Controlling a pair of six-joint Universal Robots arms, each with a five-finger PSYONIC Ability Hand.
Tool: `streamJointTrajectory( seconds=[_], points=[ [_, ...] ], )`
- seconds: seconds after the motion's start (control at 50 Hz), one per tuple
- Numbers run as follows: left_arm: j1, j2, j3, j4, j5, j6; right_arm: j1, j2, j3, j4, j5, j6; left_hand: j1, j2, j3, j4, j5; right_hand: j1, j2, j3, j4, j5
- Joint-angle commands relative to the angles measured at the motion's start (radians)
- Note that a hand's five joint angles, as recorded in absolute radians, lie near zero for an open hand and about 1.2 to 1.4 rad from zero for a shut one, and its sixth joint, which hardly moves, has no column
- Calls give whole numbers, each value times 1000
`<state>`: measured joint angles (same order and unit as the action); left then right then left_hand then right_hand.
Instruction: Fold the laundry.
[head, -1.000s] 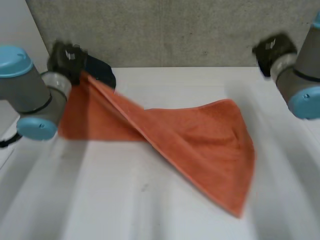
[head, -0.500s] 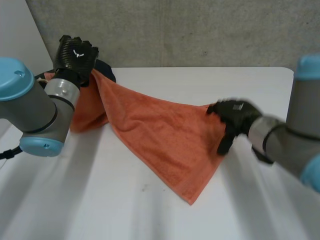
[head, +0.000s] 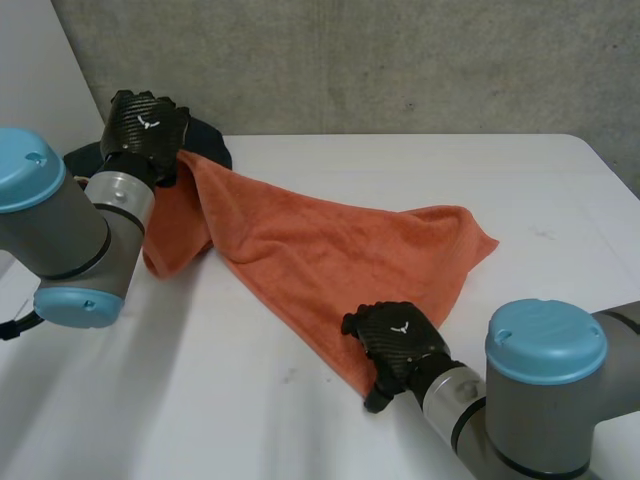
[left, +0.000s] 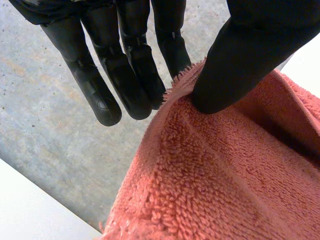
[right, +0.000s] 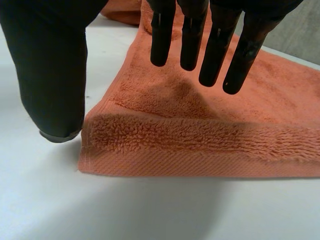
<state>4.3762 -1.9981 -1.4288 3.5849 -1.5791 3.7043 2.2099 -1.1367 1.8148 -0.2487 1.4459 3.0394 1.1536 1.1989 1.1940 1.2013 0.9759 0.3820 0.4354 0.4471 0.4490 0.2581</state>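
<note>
The orange towel (head: 330, 250) lies across the middle of the white surface (head: 200, 400), with one end raised off it at about 10 o'clock. There the left hand (head: 145, 125) pinches the hem, its thumb (left: 240, 65) pressing the edge against the straight fingers (left: 130, 75). The cloth hangs from that grip in a loose drape and a fold of it sags beneath the hand.

The right hand (head: 395, 340) is at about 5 o'clock, over the towel's nearest corner. Its fingers (right: 215, 45) are straight and spread above the pile, and its thumb (right: 50, 75) is down just beside the corner, apart from the fingers. It grips nothing. The fingertips seem to hover rather than press, though I cannot be sure of that.

The towel looks like thick terry: light, soft and quite limp, with a rough pile that should not slip between pads. It will not keep any shape by itself, so it needs holding at two corners and keeping taut. The flat woven hem at the near corner looks like the best place for a pinch.

The towel's long axis runs from 10 o'clock down to 5 o'clock, and a third corner points toward 3 o'clock.
</note>
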Motion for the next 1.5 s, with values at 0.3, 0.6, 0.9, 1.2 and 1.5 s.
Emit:
streamJointTrajectory(
  seconds=[0.3, 0.6, 0.9, 1.2, 1.5],
  points=[
    [-4, -1, -5, 0, 1, -1, 1, 64, -12, -50, 10, -17, 243, 197, 202, 195, 246, 278, 225, 213, 211, 228],
    [-3, 4, -5, -2, 1, -1, -9, 71, -15, -73, 82, -122, 243, 197, 202, 195, 246, 437, 384, 372, 370, 386],
    [-1, 18, -16, -3, 1, -1, -13, 89, -38, -86, 87, -142, 243, 197, 202, 195, 246, 1014, 961, 949, 947, 964],
    [3, 102, -56, -46, 1, -3, -168, -38, -94, 123, 71, -386, 243, 197, 202, 195, 246, 1014, 961, 949, 947, 964],
    [-1, 102, -56, -72, 4, -90, -127, -31, -133, 209, 100, -373, 243, 197, 202, 195, 246, 141, 87, 75, 74, 90]
  ],
)
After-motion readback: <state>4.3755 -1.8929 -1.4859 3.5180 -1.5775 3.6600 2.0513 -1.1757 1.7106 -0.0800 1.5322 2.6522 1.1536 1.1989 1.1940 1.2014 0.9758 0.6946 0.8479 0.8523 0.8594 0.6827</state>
